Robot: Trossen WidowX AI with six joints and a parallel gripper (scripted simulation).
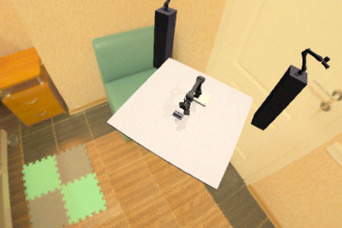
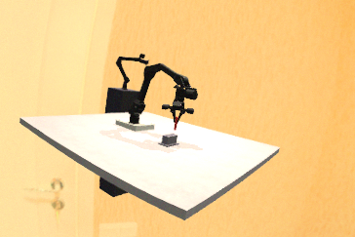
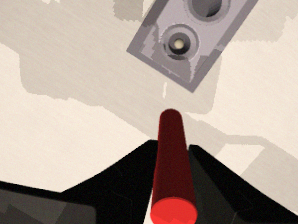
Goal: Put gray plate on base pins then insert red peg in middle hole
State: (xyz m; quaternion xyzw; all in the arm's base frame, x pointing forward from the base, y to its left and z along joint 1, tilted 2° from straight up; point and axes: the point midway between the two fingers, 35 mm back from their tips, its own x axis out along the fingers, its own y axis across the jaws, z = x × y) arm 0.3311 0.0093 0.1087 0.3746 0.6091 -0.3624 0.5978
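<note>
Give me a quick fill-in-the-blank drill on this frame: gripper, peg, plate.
1. The black parallel-jaw gripper is shut on the ____ cylindrical peg.
2. The flat gray plate with its row of round holes lies on the base on the ____ table top.
3. In the wrist view, the near end hole of the plate shows a ____ inside it.
4. The peg's tip is not yet in the plate's ____ hole.

Missing words: red; white; pin; middle
</note>
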